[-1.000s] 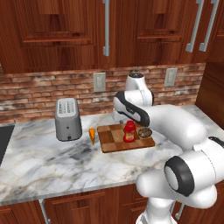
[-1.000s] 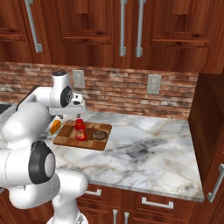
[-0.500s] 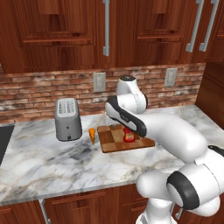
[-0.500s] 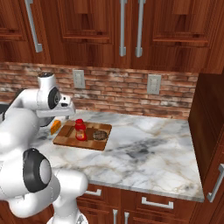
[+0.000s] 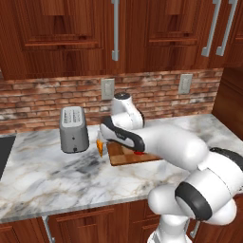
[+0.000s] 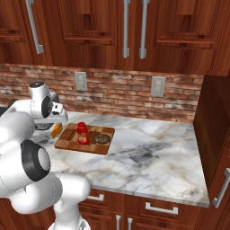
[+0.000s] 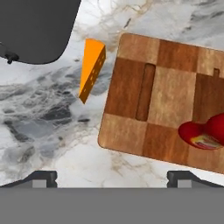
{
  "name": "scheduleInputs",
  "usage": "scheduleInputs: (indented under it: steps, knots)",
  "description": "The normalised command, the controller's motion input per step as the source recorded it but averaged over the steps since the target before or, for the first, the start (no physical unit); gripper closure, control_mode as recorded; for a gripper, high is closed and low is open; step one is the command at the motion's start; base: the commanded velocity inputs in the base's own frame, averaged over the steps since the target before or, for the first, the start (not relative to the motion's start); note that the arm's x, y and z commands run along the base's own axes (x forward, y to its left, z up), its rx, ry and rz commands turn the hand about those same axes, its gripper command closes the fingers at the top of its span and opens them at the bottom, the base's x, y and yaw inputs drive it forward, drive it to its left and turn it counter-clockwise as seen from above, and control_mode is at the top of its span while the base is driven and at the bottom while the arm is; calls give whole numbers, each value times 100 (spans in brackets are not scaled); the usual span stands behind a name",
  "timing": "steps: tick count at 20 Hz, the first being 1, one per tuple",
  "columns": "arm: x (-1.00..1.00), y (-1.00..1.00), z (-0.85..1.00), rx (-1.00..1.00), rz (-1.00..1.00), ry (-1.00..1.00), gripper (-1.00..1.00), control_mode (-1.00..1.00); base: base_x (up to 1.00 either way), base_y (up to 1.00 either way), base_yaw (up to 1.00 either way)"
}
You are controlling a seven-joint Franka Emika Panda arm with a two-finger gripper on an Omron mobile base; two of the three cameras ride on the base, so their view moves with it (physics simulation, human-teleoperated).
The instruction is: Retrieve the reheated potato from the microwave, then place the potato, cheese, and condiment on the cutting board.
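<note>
- Tabletop [image 6: 148,157]: marble, wide bare stretch to the right of the board; brick wall at far edge, so approach room is from above and near side.
- Toaster [image 5: 73,129]: left of the cheese, close by. Its dark body also fills the upper-left corner of hand view. Main obstacle on that side.
- Cutting board [image 7: 162,96]: checkered wood, flat on tabletop. Left edge just beside the cheese, not touching. Left half of board looks bare.
- Condiment [image 6: 82,133]: upright on board w/ red cap. Done, judging by position.
- Potato [image 6: 103,139]: on board, just right of the bottle. Done too.
- Cheese [image 7: 91,69]: orange wedge, still on tabletop off the board's left edge, in the gap btw. toaster and board. Last item to move, I'd judge.
- End effector [image 7: 112,177]: fingers spread as wide as they go, nothing held. Hangs above board's left edge.
- Key relation: in hand view, cheese lies up and left of the finger midpoint; long axis runs roughly top-to-bottom there, slightly slanted. Next move likely a short shift toward toaster, then descent.
- Risk: tight gap; finger could clip toaster or board edge.
</note>
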Motion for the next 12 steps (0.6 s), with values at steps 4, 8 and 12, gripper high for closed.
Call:
scheduleInputs:
  steps: [4,8,12]
  knots:
    - [57,31,-27,5,-4,4,-100,-100,0,0,0]
    - [42,32,-28,1,-1,3,-100,-100,0,0,0]
    - [34,26,-29,0,0,1,-100,-100,0,0,0]
